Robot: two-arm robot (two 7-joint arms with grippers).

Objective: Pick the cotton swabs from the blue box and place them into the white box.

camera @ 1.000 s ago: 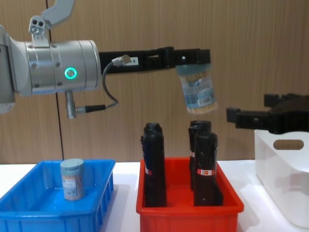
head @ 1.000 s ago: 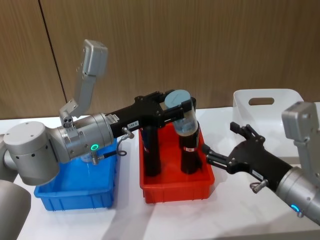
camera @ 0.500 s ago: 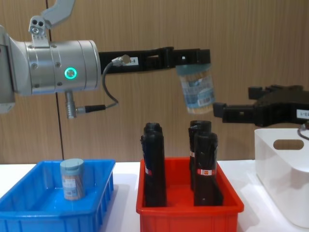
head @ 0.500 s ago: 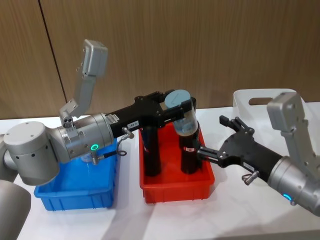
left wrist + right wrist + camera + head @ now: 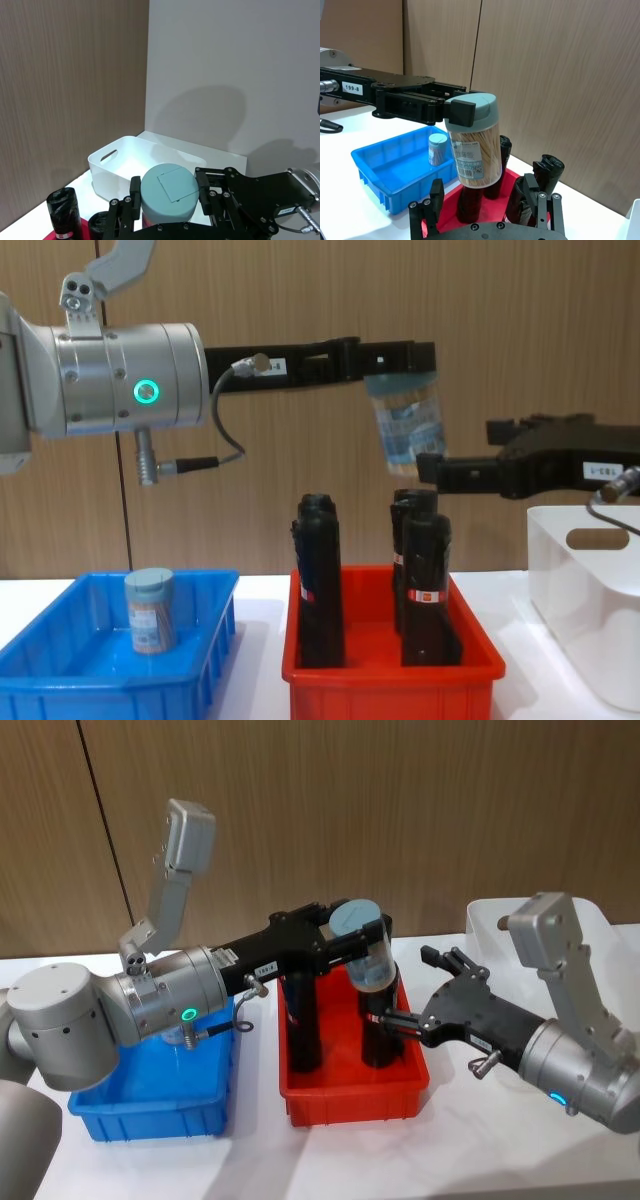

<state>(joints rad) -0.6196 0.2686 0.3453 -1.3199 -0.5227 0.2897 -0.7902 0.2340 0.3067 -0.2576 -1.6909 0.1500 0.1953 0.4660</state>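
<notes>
Left hand: the left hand (image 5: 355, 934) reaches out toward 2 o'clock, high over the bins. It is clamped on the lid end of a small clear plastic cylinder jar of cotton swabs (image 5: 410, 430).
Held jar, place: it hangs in the air over the far right part of the shallow red plastic bin (image 5: 350, 1105). It is above the tops of the tall black wrapped rolls (image 5: 318, 580) and clear of them, slightly tilted.
Held jar, look: a pale grey-blue lid (image 5: 170, 192) with a square flap outline. Tan sticks are packed inside behind a blue-white label.
Right hand: the right hand (image 5: 408, 988) comes in from 4 o'clock with fingers spread wide and nothing in them. One fingertip (image 5: 428, 468) lies just beside the jar's lower part. I cannot tell whether it touches.
Second swab jar: the second swab jar (image 5: 150, 612) stands upright on the floor of the blue box, apart from its walls.
Blue box: the shallow bright blue plastic box (image 5: 150, 1108) sits at 9 o'clock of the red bin, their side rims just beside each other.
White box: the taller white plastic tub (image 5: 590, 620), with an oval handle cutout, stands at 2 o'clock of the red bin, behind the right arm.
Open room: bare white table (image 5: 480, 1150) lies between the red bin and the white tub. More lies along the 6 o'clock edge in front of the bins.
Back edge: a brown wood-panel wall (image 5: 400, 810) closes the table at 12 o'clock.
</notes>
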